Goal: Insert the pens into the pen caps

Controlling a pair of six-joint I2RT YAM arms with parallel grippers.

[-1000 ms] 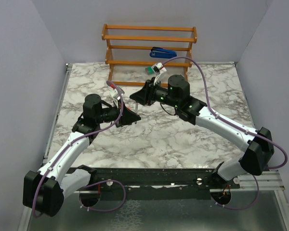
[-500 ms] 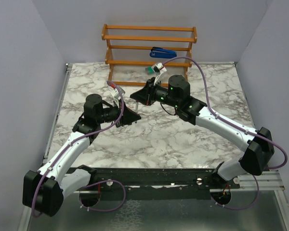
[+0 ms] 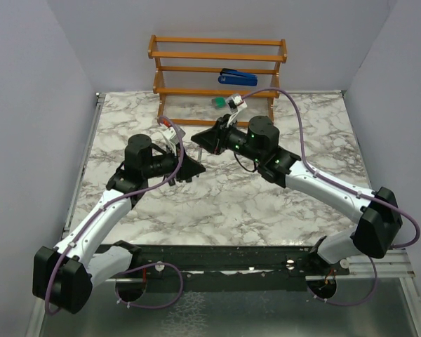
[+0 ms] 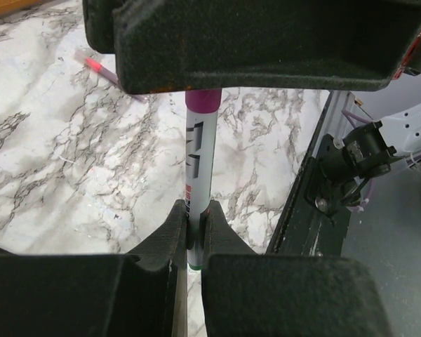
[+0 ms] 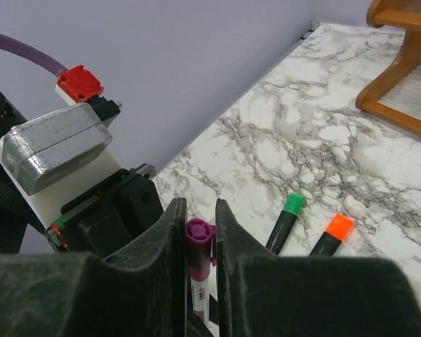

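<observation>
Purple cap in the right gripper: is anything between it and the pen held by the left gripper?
Nothing visible. The purple cap meets the end of the pen directly. The right gripper is closed on the cap, the left gripper on the barrel.

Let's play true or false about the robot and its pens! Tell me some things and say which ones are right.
1. The left gripper is pinching a thin grey pen. True.
2. The right gripper has the purple cap between its fingers. True.
3. The green-tipped marker and the orange-tipped marker stand upright in the wooden rack. False: they lie side by side on the marble table.
4. The blue stapler lies on the table. False: it rests on a shelf of the rack.
</observation>
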